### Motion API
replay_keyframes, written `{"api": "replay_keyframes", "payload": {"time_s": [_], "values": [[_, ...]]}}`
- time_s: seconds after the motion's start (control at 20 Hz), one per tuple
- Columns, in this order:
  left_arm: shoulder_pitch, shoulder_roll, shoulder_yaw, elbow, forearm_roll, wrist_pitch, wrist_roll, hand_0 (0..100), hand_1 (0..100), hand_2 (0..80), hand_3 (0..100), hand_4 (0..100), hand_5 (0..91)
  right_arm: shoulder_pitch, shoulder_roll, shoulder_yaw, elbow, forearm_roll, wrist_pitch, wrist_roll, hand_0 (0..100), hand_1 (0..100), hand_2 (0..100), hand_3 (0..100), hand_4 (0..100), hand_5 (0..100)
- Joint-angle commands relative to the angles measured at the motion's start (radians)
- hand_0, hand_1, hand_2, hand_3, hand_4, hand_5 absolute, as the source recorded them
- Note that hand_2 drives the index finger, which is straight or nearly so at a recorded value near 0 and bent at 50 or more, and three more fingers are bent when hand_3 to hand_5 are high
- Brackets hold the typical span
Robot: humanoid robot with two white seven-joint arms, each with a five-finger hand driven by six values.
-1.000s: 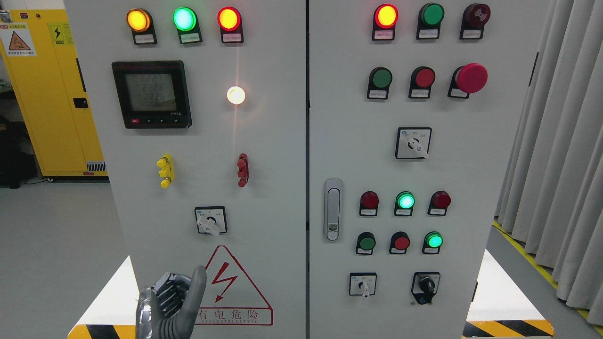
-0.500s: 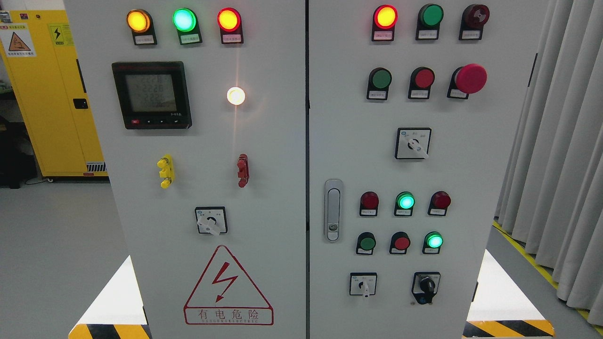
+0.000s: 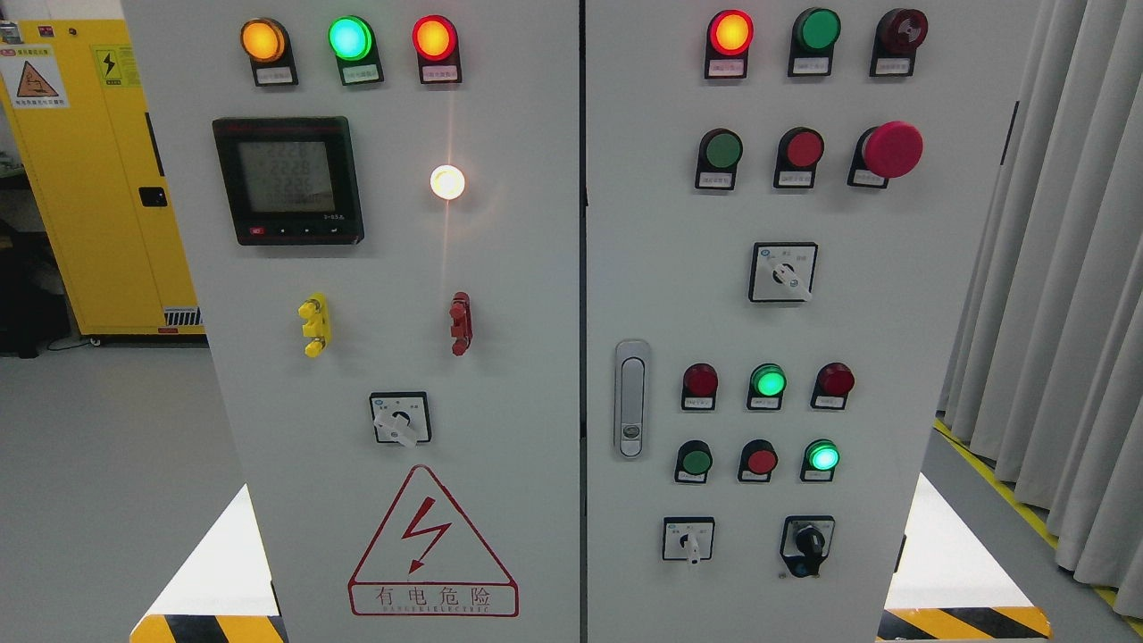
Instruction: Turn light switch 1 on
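A grey electrical cabinet fills the head view. On its left door a white rotary selector switch (image 3: 400, 419) sits below a yellow clip (image 3: 313, 325) and a red clip (image 3: 460, 323), its knob pointing down-right. A white lamp (image 3: 447, 182) glows above it, beside the black meter display (image 3: 287, 179). Yellow, green and red lamps (image 3: 349, 38) are lit along the top. Neither hand is in the picture.
The right door carries more lamps, push buttons, a red mushroom button (image 3: 891, 149), selector switches (image 3: 783, 272) and a door latch (image 3: 631, 398). A yellow cabinet (image 3: 98, 170) stands at the far left, grey curtains (image 3: 1063, 295) at the right.
The left hand, raised near the warning triangle one second ago, has dropped out of the picture. The panel lamps and switches look the same.
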Motion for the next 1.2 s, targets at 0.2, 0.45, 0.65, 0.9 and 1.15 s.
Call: {"api": "replay_keyframes", "payload": {"time_s": [0.2,0.45,0.65,0.9,1.15], "values": [[-0.081,0.035,-0.016,0.978,-0.108,0.089,-0.084,14,32,0.3,12,4,0.0,0.000,0.000,0.000,0.000,0.000,0.000,0.001,0,50,4,0,0,0],[-0.099,0.023,-0.127,1.024,-0.101,0.219,-0.135,17,29,0.0,0,0,0.0,0.000,0.000,0.000,0.000,0.000,0.000,-0.001,0,50,4,0,0,0],[-0.104,0.011,-0.125,1.057,-0.096,0.219,-0.067,19,23,0.0,0,0,0.0,0.000,0.000,0.000,0.000,0.000,0.000,0.001,0,50,4,0,0,0],[-0.139,-0.006,-0.119,1.095,-0.095,0.219,-0.026,21,16,0.0,0,0,0.0,0.000,0.000,0.000,0.000,0.000,0.000,0.001,0,50,4,0,0,0],[-0.158,-0.009,-0.118,1.119,-0.049,0.215,-0.026,21,14,0.0,0,0,0.0,0.000,0.000,0.000,0.000,0.000,0.000,0.001,0,50,4,0,0,0]]}}
